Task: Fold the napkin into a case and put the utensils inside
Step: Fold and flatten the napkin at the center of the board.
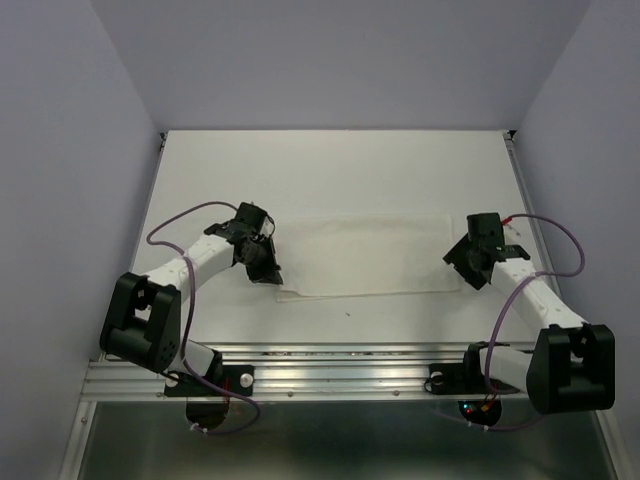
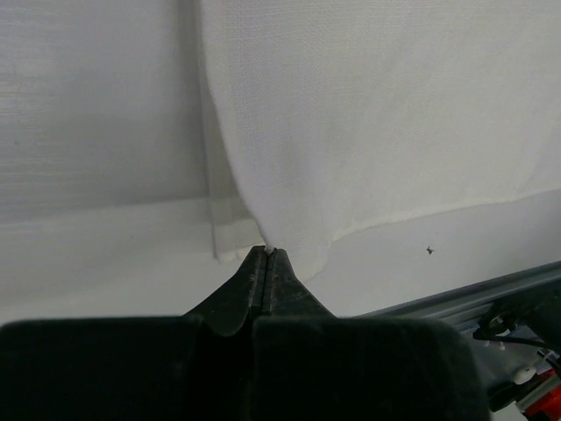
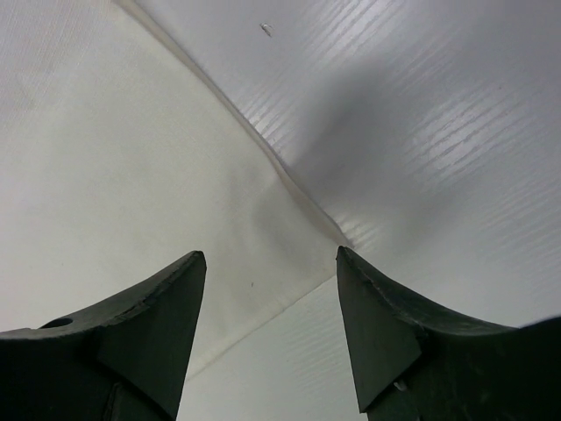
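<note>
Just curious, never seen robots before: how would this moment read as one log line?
napkin: folded into a strip | left gripper: shut on its near-left corner | right gripper: open over right end

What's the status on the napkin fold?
Left gripper shut on napkin near-left corner. Right gripper open over its right end, empty. Napkin strip flat on table. No utensils in view.

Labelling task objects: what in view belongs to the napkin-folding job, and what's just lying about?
Job: napkin; left gripper, shut on its corner; right gripper, open over its other end.
Lying about: dark speck on table.
</note>
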`<state>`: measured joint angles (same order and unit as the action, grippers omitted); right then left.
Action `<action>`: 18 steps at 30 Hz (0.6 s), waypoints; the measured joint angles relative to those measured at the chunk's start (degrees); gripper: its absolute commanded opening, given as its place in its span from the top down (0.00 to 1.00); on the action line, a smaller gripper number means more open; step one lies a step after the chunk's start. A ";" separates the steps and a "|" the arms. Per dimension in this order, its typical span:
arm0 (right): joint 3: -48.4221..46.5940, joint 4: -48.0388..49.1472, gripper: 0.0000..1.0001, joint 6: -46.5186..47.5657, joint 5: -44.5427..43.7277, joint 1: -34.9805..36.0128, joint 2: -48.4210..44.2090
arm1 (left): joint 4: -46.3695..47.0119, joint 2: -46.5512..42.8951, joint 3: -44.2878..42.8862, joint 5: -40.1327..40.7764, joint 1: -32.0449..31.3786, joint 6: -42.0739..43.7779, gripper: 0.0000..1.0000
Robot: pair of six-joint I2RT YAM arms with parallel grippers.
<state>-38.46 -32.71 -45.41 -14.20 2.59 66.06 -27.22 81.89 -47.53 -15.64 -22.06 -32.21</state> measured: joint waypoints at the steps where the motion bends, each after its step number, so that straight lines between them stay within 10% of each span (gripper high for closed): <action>1: -0.07 0.11 0.33 0.09 -0.07 0.00 0.24 | -0.37 -0.28 -0.13 0.00 0.00 0.33 1.00; 18: -0.13 5.16 0.44 7.04 12.33 7.41 0.72 | -2.67 4.17 3.80 -1.11 -1.90 3.43 1.00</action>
<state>-38.59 -27.55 -38.37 -1.87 10.00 66.78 -29.89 86.06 -43.72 -16.75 -23.97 -28.77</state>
